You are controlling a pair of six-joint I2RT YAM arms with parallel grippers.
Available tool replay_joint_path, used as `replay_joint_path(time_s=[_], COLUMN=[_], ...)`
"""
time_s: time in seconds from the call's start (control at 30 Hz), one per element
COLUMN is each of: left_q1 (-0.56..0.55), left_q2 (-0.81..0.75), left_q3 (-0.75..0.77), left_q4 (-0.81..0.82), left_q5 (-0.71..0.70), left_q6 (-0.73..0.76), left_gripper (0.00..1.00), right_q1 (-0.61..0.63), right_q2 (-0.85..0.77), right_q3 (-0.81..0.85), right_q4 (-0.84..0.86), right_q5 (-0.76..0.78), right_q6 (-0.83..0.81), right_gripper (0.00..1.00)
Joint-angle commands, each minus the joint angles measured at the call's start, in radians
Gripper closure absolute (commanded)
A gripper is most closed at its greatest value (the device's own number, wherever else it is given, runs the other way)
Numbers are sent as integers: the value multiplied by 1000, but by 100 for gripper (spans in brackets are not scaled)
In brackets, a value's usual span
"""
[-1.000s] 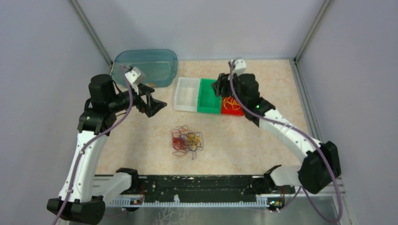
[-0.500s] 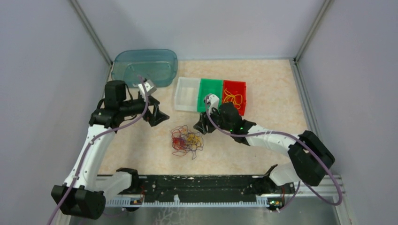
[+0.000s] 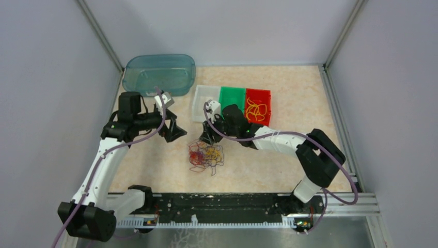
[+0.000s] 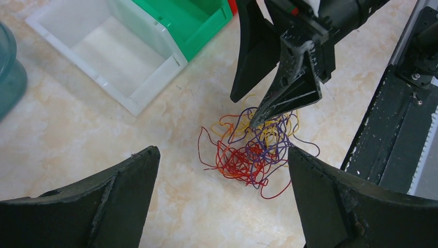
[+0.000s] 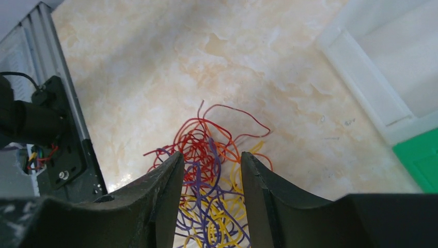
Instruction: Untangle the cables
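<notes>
1. Your cables [image 3: 206, 156] lie in one yellow, red and purple tangle mid-counter [image 3: 155, 165], just nearer than the white bin [image 3: 202, 109].
2. Your right claw [image 3: 209, 137] is half spread, with its tips at the tangle's far edge.
3. Your left claw [image 3: 174, 132] is spread wide, left of the tangle and apart from it.
4. Bare counter flanks the tangle, and the black rail [image 3: 217, 201] bounds the near side.

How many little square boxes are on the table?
3, in a row: white box left, partly behind the arm; green box middle; red box right, with wires inside. The blue-green tub is separate.
</notes>
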Motion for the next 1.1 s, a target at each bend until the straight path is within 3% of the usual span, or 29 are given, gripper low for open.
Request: replay_joint_path(time_s=[0.0,0.17,0.23,0.37,0.53,0.7,1.07], left_q1=[-4,-4,-4,-5,-5,-5,-7], left_q2=[-12,-17,-23,-36,-66,-110,-166], left_q3=[5,-5,-18,-48,-101,-112,-144], left_q4=[22,26,28,18,14,58,175], left_q5=[26,40,47,54,57,107,202], left_q6=[13,13,18,56,145,173,62], left_gripper=[1,1,1,2,3,5,9], right_q1=[22,37,39,40,38,39,41], right_q2=[10,10,18,12,-70,-139,-213], right_q3=[45,46,51,66,94,151,158], right_q4=[-79,-84,-79,-72,-31,-8,145], right_q5=[55,50,44,44,40,-63,-98], right_q6=[-74,-76,-63,-45,9,102,257], right_gripper=[55,62,71,100,100,100,100])
